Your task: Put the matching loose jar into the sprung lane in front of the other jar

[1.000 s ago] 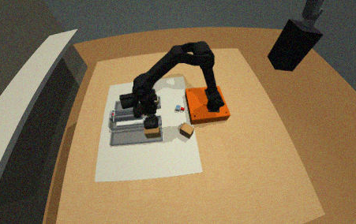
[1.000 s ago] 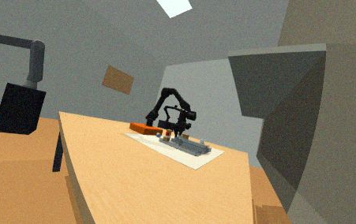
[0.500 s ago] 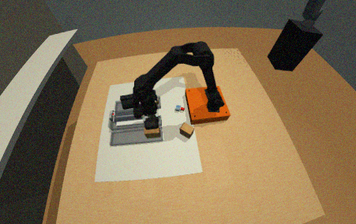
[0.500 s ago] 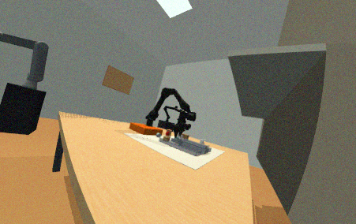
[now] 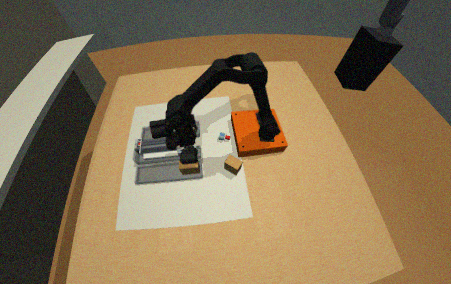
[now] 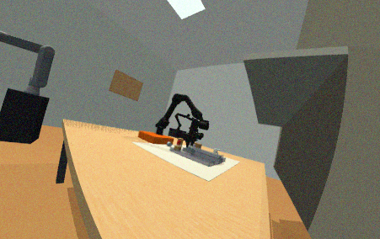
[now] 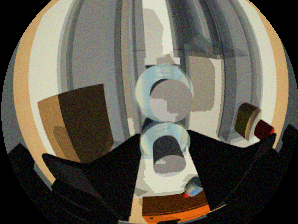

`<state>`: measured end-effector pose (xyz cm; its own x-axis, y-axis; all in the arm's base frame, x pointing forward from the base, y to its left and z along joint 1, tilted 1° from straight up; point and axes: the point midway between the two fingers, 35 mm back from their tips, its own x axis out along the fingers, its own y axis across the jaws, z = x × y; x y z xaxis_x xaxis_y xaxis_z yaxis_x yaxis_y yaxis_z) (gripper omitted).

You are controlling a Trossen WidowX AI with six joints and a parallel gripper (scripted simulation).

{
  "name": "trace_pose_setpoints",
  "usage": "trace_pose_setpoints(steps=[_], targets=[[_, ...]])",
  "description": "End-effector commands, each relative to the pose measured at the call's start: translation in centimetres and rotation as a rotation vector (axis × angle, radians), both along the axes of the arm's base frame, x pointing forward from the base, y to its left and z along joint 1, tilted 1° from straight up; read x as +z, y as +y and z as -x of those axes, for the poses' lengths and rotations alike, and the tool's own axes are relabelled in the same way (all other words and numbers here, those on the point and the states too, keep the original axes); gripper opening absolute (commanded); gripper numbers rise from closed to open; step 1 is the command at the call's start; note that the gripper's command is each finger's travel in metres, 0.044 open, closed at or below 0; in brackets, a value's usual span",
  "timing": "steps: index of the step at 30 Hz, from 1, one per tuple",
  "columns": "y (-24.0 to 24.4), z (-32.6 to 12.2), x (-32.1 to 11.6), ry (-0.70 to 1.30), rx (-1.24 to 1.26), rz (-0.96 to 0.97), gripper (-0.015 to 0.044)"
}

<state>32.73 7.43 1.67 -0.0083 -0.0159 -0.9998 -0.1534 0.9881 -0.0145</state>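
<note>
My gripper (image 7: 163,136) (image 6: 188,146) is shut on a clear, pale-blue-rimmed jar (image 7: 167,145), which stands upright between the fingers at the near end of the middle lane in the wrist view. A matching jar (image 7: 169,95) stands just beyond it in the sprung lane, in line with it. The two rims appear to meet or nearly meet; a small gap cannot be ruled out. The pusher plate is mostly hidden behind the far jar. The low front stop is hidden by the held jar and fingers, so its contact with the lane floor cannot be told.
A brown box (image 7: 82,125) (image 5: 189,166) stands in the side lane. A dark jar with a red end (image 7: 247,121) is in the opposite lane. A small blue-and-red item (image 5: 224,136) (image 7: 193,187) lies near the orange base (image 5: 253,142). Another brown box (image 5: 233,164) lies at the mat's edge.
</note>
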Motion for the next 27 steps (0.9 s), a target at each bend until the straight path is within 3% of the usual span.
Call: trace_pose_setpoints(steps=[1, 27], targets=[[0.11, -0.74, -0.01, -0.032, 0.003, -0.004, 0.0000], [0.03, -0.29, -0.24, -0.032, 0.003, -0.004, 0.0000]])
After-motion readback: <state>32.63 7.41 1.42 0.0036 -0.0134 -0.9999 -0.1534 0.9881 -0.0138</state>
